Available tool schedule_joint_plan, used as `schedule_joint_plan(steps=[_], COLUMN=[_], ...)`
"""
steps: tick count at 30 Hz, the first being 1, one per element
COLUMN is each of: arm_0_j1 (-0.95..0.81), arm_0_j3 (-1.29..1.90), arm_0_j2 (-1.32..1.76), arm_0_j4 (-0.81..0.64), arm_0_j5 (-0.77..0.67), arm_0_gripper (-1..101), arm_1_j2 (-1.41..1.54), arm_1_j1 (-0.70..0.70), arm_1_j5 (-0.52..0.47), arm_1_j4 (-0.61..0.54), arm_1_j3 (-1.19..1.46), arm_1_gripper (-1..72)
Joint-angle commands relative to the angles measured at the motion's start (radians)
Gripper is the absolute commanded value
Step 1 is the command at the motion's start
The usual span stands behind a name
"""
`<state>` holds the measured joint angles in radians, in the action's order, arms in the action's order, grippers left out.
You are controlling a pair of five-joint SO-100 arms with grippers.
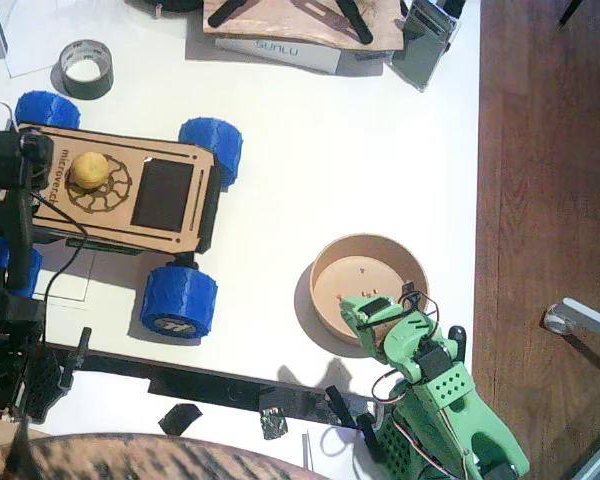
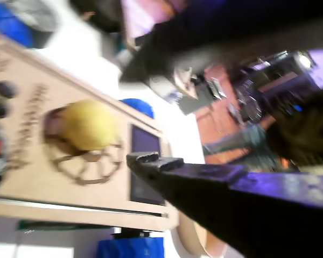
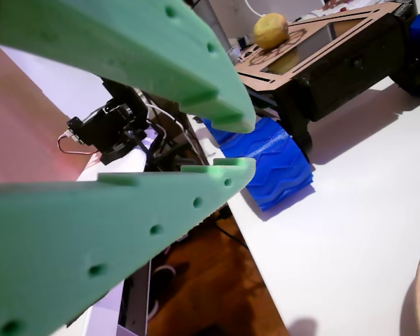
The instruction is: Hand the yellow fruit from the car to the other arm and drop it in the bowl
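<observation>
A: Where's the yellow fruit (image 1: 90, 170)?

B: On the car (image 1: 120, 195), in the engraved gear ring at the deck's left end, beside the black panel (image 1: 163, 194). The ring's hollow likely keeps it from rolling off. Nothing touches it.

A: Black arm?

B: The left arm (image 1: 10, 200) stands at the car's left edge. In a wrist view its gripper (image 2: 145, 107) is aimed over the deck, the fruit (image 2: 89, 124) just ahead and to the side. One dark finger (image 2: 156, 162) lies low across the panel, the other high in the frame. Jaws spread wide, wider than the fruit, holding nothing. Reads as lined up for the pick, not yet closed in. View is blurred, so I can't tell how near the tips are.

A: Green arm?

B: The right arm (image 1: 440, 400) sits at the table's near edge, its gripper (image 1: 365, 322) resting over the near rim of the bowl (image 1: 325, 270). Probably parked there so the drop is short after the handover. In a wrist view the gripper (image 3: 241, 143) has green jaws parted only a little at the tips, empty, pointed across a blue wheel (image 3: 273, 157) toward the car.

A: Bowl?

B: A few crumbs, no fruit. Well apart from the car, bare table (image 1: 380, 150) between. A tape roll (image 1: 86, 68) sits at the far side, out of play.
</observation>
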<state>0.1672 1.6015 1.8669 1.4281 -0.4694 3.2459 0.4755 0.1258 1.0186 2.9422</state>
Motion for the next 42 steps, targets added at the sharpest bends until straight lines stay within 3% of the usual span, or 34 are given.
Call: schedule_joint_plan(steps=[1, 9, 16, 26, 42], arm_0_j1=[0.014, 0.005, -0.04, -0.114, -0.135], arm_0_j3=[-0.052, -0.06, -0.063, -0.063, -0.063], arm_0_j2=[-0.037, -0.238, -0.382, -0.489, -0.551], arm_0_j4=[-0.029, -0.184, -0.321, -0.413, -0.425], arm_0_j5=[0.005, 0.005, 0.003, 0.074, 0.092], arm_0_gripper=[28, 40, 41, 40, 41], arm_1_j2=[0.006, 0.002, -0.029, -0.049, -0.066], arm_1_j1=[0.0, 0.003, 0.002, 0.002, 0.002], arm_1_j5=[0.008, 0.002, 0.0, 0.0, -0.003], arm_1_j4=[0.003, 0.009, 0.006, 0.005, 0.003], arm_1_j3=[-0.043, -0.043, -0.052, -0.055, -0.058], arm_1_gripper=[0.1, 0.1, 0.1, 0.1, 0.1])
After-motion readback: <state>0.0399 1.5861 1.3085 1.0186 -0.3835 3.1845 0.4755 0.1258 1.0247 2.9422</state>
